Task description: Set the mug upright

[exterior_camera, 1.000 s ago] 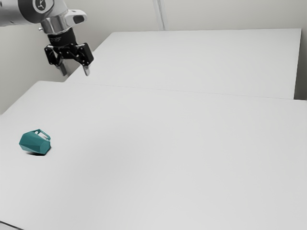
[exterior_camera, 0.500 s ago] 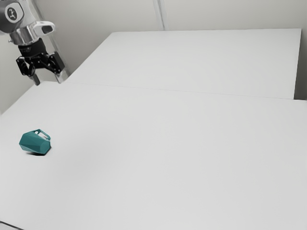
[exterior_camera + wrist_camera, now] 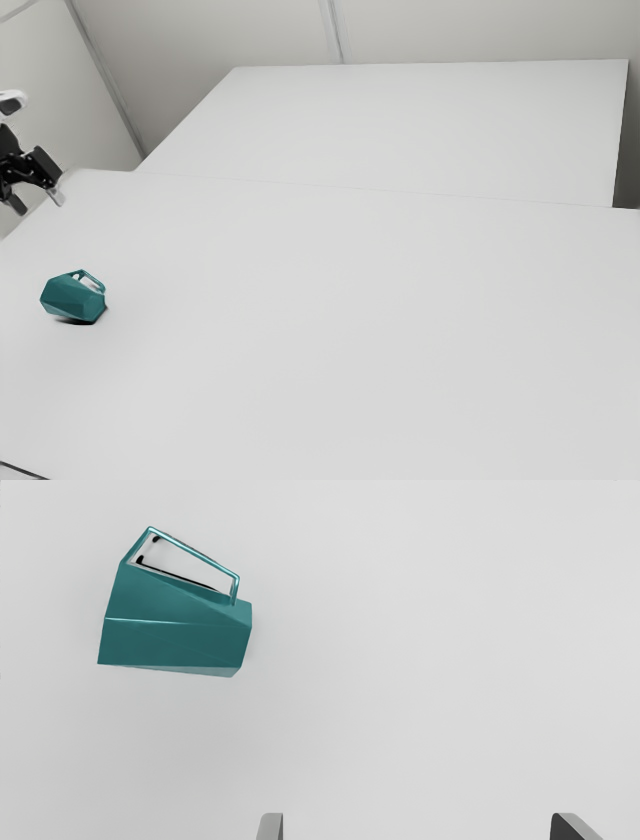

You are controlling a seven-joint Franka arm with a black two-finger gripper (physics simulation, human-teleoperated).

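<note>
My gripper hangs at the exterior view's left edge, higher than the teal mug and apart from it. The mug lies on its side on the white table, its handle on the upper side toward the exterior view's right. In the wrist view the mug shows its faceted wall and its looped handle. The gripper has its two fingertips wide apart there, with bare table between them and the mug off beyond one finger. The inside of the mug is hidden.
The white table stretches away toward the exterior view's right. Behind it stands another white surface, with pale walls around. A thin dark line crosses the near left corner.
My gripper has moved toward the exterior view's left and somewhat lower, so that part of the hand is now out of that view. The mug has not moved.
</note>
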